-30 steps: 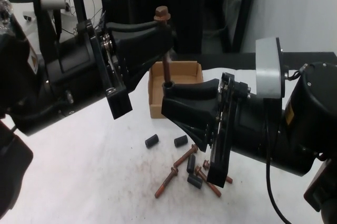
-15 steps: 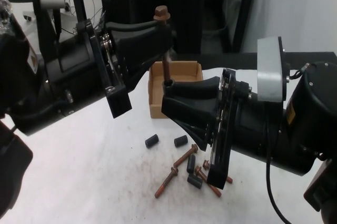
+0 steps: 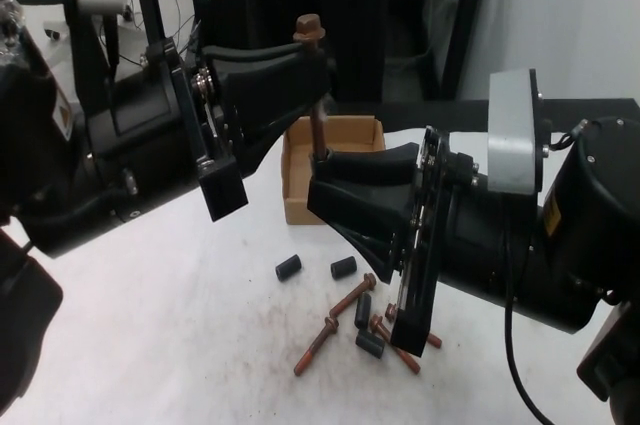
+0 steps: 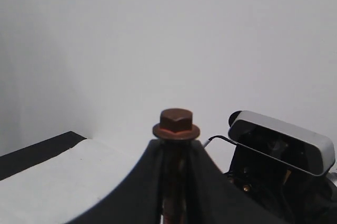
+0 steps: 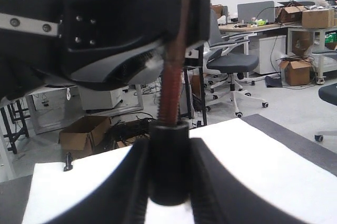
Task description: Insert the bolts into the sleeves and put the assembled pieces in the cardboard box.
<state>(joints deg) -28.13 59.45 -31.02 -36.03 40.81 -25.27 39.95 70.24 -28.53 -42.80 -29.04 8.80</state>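
The cardboard box (image 3: 296, 170) sits open on the counter (image 3: 150, 325), just behind the two end effectors. They cover part of its inside, and the stretch of floor that shows is plain cardboard.

Up in front of it, the left end effector (image 3: 318, 73) is clenched on a rusty bolt (image 3: 317, 130), gripping high on the shank just under the hex head. Below it, the right end effector (image 3: 326, 173) is clamped on a black sleeve (image 3: 322, 155), well above the counter.

Against a second ago the gap has closed a touch. The sleeve now rides slightly higher on the shank, and less bare thread shows between the two grips. The left arm has nudged a little toward the right one.

The bolt stands upright with its long axis vertical, head on top, and its lower end goes down into the sleeve's mouth. The sleeve stands upright too, in line with it.

Loose bolts (image 3: 316, 343) and loose sleeves (image 3: 289, 267) lie scattered on the counter nearer the camera. They are flat on their sides and point every which way.
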